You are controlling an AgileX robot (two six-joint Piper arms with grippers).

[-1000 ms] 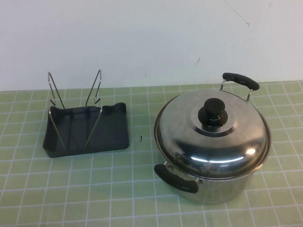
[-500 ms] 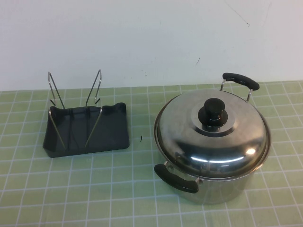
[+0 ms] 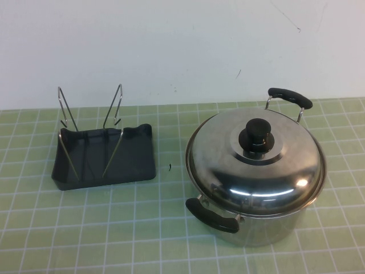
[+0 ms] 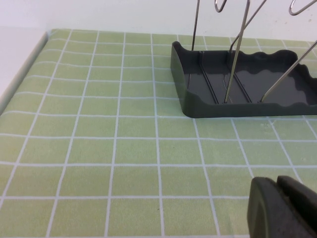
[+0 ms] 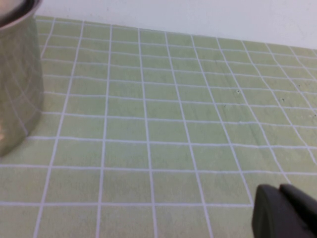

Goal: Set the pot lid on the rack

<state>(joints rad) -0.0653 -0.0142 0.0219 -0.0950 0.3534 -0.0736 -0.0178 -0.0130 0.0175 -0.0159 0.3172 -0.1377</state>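
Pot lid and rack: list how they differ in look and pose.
The pot lid is round, domed, shiny steel with a black knob; the rack is a dark rectangular tray with upright wire loops. The lid sits on the pot; the rack rests on the table, to the pot's left. Neither is touched: the left pincer and right pincer show only in their wrist views, low over the table.

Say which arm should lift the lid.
Right, probably: the domed steel pot lid sits on the robot's right, and the right gripper views the pot's wall. The left gripper faces the dark rack.
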